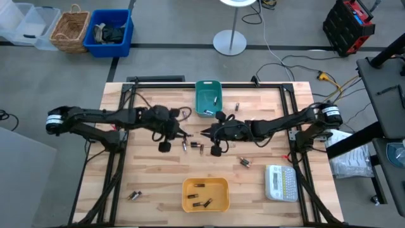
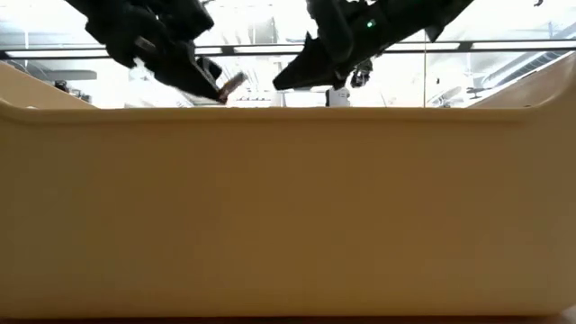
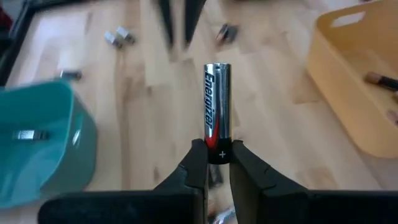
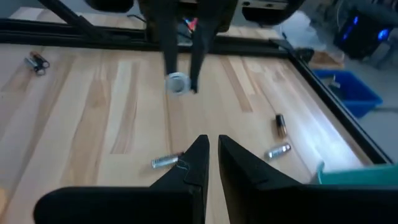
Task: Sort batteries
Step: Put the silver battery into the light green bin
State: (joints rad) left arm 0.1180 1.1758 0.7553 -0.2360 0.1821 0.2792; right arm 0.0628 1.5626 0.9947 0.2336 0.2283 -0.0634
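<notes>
With the left gripper [image 3: 216,154] clamped on one end of a battery [image 3: 217,99] and the right gripper [image 4: 211,144] hovering nearly closed, empty, carry it level over the correct bin before releasing.

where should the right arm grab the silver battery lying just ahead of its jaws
Grip the silver battery across its round middle, coming straight down. It lies flat on the bare table, so only its sides are free. The right gripper, slightly open, should probably turn so the jaws cross its long axis.
</notes>
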